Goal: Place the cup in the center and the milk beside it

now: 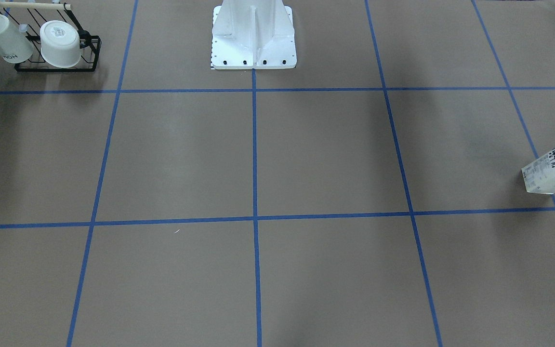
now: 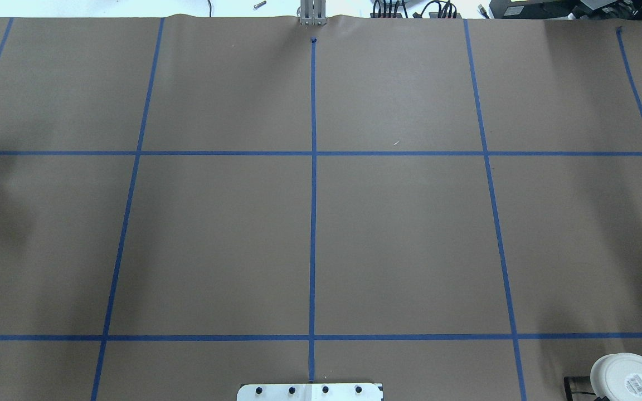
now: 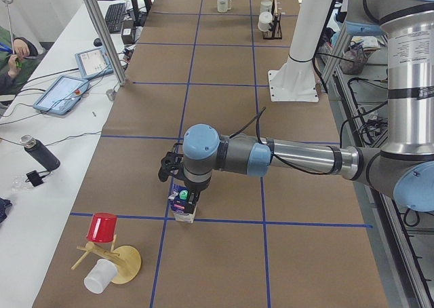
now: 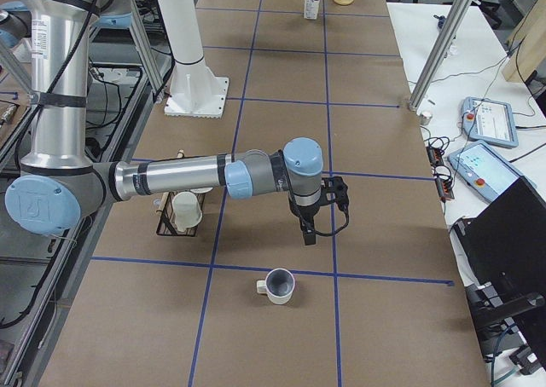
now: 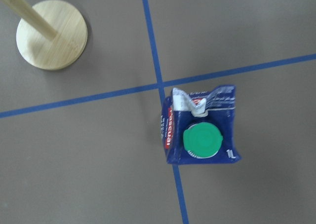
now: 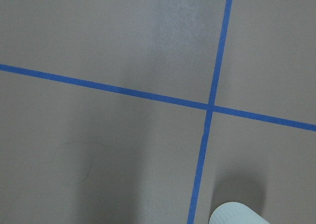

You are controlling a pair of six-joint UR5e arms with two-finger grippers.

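The table (image 1: 330, 154) is covered with matt brown paper, and lines of smooth blue tape (image 1: 254, 144) are stuck on it. The milk carton (image 5: 222, 110) is made of slightly shiny printed cardboard, with a green plastic cap (image 5: 201, 141). The cup (image 4: 278, 286) is of smooth white ceramic. The rack (image 1: 56, 68) is made of thin black wire, and the round stand (image 5: 52, 34) of pale matt wood.

One milk carton (image 5: 200, 135), one cup (image 4: 277, 285), two racked mugs (image 1: 60, 46)

Blue-taped brown table (image 1: 325, 154), milk (image 1: 554, 166), cup (image 4: 278, 285), black mug rack (image 1: 56, 68), wooden stand (image 5: 52, 34)
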